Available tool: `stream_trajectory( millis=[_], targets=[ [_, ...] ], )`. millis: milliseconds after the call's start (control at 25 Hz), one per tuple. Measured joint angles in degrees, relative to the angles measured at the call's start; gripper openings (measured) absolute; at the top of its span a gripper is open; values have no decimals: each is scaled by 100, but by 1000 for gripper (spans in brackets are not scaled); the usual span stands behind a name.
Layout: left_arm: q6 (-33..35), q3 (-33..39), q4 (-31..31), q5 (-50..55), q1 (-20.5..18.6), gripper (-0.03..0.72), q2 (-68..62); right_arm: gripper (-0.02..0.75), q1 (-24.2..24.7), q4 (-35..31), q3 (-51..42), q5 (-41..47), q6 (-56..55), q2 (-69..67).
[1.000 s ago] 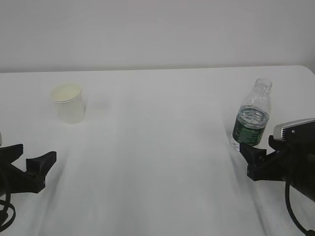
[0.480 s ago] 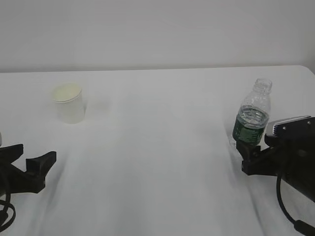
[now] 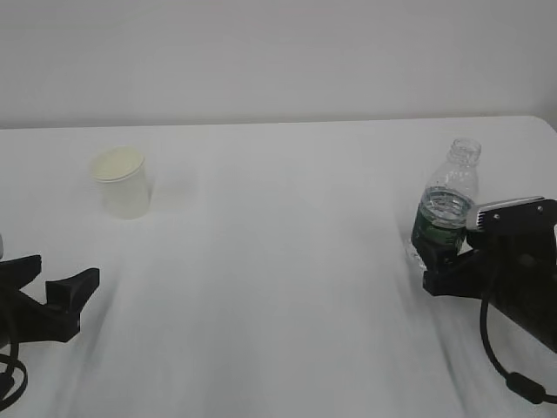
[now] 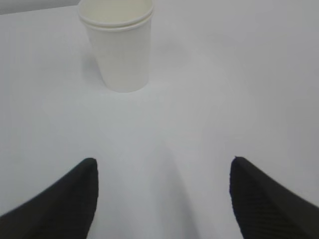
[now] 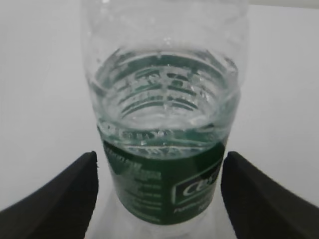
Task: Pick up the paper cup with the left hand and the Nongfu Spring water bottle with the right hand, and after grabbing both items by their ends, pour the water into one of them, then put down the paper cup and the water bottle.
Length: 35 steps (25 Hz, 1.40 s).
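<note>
Outside, you see the paper cup upright at the worktop's far left, well ahead of the left hand, and the Nongfu Spring water bottle upright just before the right hand. On your left wrist view, fingers spread, cup ahead, untouched. On your right wrist view, fingers spread either side of the bottle's green label, water level just above it.

One paper cup, though the double rim in the left wrist view may mean two nested. One water bottle. Two grippers. One table.
</note>
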State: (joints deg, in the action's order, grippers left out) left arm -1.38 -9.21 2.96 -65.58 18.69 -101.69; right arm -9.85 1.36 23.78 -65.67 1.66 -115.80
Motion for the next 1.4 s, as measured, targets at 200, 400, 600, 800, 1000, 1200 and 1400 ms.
stream_trajectory(
  millis=[200, 400, 600, 800, 1000, 1200, 1400],
  targets=[
    [0, 0, 0, 0, 0, 591, 0, 587, 0, 0, 80, 0, 0, 0],
    [0, 0, 0, 0, 0, 591, 0, 587, 0, -2, 181, 0, 3, -63],
    [0, 0, 0, 0, 0, 590, 0, 587, 0, -12, 386, -9, 3, -320],
    [0, 0, 0, 0, 0, 590, 0, 587, 0, -14, 557, -9, 12, -403],
    [0, 0, 0, 0, 0, 589, 0, 587, 0, -14, 656, -9, 12, -403],
    [0, 0, 0, 0, 0, 589, 0, 587, 0, -14, 712, -9, 12, -403],
    [0, 0, 5, 0, 0, 589, 0, 587, 0, -90, 748, -9, 12, -403]
  ],
)
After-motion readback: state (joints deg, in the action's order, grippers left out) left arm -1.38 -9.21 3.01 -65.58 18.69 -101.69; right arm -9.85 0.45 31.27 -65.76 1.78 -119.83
